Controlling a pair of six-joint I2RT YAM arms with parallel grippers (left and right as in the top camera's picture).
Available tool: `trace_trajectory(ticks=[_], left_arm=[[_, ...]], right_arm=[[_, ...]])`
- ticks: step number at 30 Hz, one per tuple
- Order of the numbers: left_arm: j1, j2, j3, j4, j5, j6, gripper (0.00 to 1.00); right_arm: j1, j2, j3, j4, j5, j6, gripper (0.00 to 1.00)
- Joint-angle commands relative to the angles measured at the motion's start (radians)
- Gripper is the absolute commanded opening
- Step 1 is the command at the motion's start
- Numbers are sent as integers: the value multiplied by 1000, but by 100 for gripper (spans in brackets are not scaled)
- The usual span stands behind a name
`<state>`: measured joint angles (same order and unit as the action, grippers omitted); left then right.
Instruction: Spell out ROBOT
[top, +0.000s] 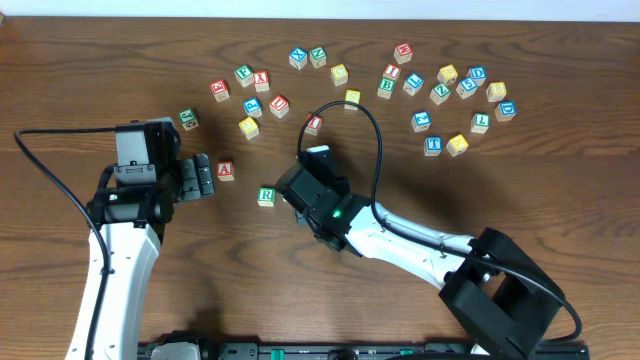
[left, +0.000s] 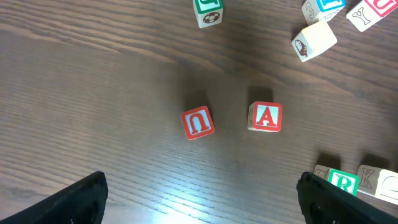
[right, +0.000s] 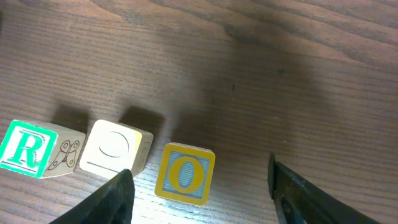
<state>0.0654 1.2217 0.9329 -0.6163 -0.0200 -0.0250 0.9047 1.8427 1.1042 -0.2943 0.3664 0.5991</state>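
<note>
The right gripper (right: 199, 179) is hovering spread wide around the yellow O block (right: 185, 173), touching nothing. The block is sitting mid-counter in line with a pale ringed block (right: 117, 148) and the R block (right: 25, 148), presumably starting the word. The left gripper (left: 200, 183) is hanging open toward the left edge.

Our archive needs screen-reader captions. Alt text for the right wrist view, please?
Three letter blocks sit in a row on a wooden table: green R, a pale block, yellow O. The open right gripper hovers above them.
</note>
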Motion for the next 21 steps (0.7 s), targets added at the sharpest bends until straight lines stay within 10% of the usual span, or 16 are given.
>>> trace_trajectory(ticks=[1, 21], left_arm=[[5, -10, 29, 5, 13, 13, 96], [5, -10, 29, 11, 13, 13, 96]], right_arm=[[8, 10, -12, 0, 9, 18, 63], [8, 10, -76, 93, 8, 16, 64]])
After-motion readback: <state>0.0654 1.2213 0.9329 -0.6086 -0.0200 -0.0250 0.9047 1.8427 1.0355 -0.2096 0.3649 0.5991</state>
